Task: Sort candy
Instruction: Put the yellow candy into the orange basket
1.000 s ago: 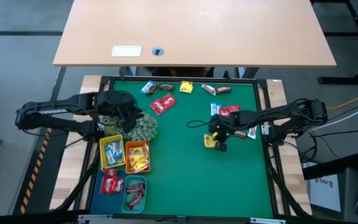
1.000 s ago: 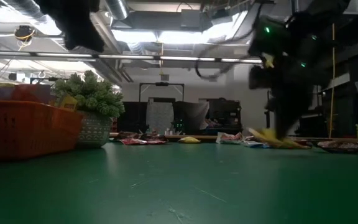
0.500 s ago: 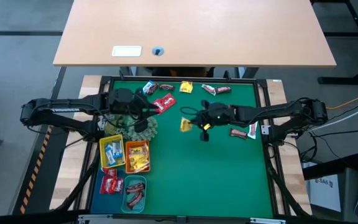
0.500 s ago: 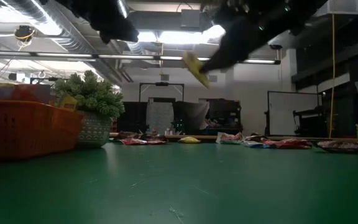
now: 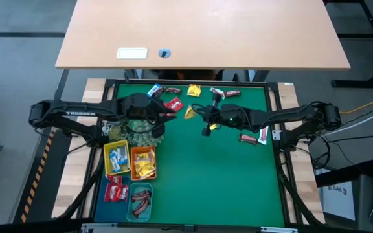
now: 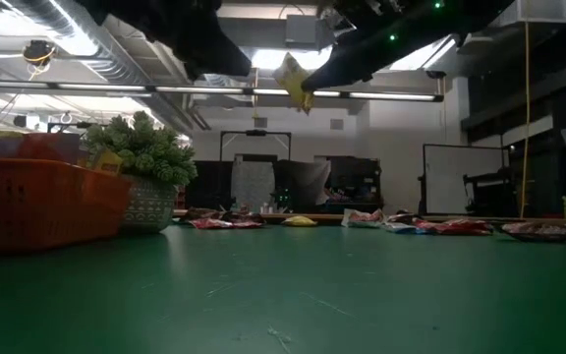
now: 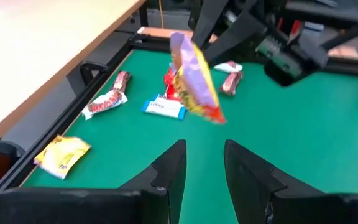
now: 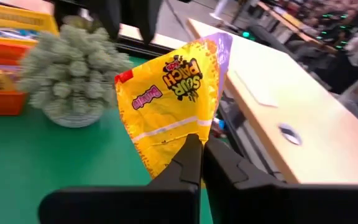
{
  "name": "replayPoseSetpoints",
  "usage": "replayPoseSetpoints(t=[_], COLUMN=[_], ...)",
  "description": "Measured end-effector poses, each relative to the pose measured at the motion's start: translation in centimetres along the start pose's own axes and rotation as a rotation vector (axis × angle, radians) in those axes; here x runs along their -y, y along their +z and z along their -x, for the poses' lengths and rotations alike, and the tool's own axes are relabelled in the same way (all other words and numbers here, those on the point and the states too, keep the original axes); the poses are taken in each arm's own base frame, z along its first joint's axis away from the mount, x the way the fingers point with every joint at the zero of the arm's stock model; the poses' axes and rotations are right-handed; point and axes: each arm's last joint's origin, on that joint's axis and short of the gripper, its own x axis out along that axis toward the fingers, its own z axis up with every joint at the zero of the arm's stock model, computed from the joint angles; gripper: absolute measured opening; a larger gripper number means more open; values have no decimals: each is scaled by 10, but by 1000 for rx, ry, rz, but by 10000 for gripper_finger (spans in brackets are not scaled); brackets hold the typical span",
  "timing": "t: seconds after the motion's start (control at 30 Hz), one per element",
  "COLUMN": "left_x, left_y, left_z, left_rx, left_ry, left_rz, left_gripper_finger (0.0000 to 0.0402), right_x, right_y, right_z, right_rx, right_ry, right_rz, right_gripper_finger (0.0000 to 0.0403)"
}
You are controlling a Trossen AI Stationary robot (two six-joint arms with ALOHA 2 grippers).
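Green covers the tabletop (image 5: 199, 175), and a pale wooden desk (image 5: 199, 32) stands past its 12 o'clock edge. Ceiling lights and dark screens show in the room behind.

The right tool (image 5: 198, 114) reaches in from 3 o'clock and hangs in the air over the middle of the tabletop, toward 12 o'clock. Its fingers are clenched on a corner of a yellow candy packet (image 8: 169, 102), which sticks up and tilts a bit. The packet is lifted well off the green, as the low view shows (image 6: 294, 82).

The left tool (image 7: 196, 163) comes in from 9 o'clock and hangs near the spiky plant ball (image 5: 146, 130). Its fingers are apart and hold nothing. They point at the lifted packet, which is close in front of them but not touching.

More candy lies loose along the 12 o'clock edge: a red packet (image 5: 173, 105), another yellow packet (image 5: 193, 90), and a brown bar (image 5: 232, 93). A few more lie by the right arm at 3 o'clock (image 5: 248, 138).

Four small trays sit at 8 o'clock. The yellow tray (image 5: 106, 159) and orange tray (image 5: 133, 155) are side by side, with candy inside. The blue tray (image 5: 108, 196) and teal tray (image 5: 140, 199) sit below them, also holding candy.
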Motion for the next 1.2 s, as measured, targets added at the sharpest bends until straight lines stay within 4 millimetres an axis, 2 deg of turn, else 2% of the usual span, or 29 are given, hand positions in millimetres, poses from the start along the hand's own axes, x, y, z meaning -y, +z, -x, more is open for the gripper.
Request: replayPoseSetpoints(t=[0.57, 0.93, 1.2], left_x=[12, 12, 12], left_y=[5, 6, 6], left_z=[-20, -21, -21], left_rx=[116, 124, 124], left_ry=[-43, -36, -33], left_rz=[23, 24, 24], left_gripper_finger=[103, 103, 103], right_x=[2, 4, 0], right_y=[4, 11, 2], right_z=[0, 1, 0], right_rx=[40, 118, 29], right_ry=[-36, -20, 15], right_rz=[-20, -44, -12], right_gripper_finger=[10, 10, 10])
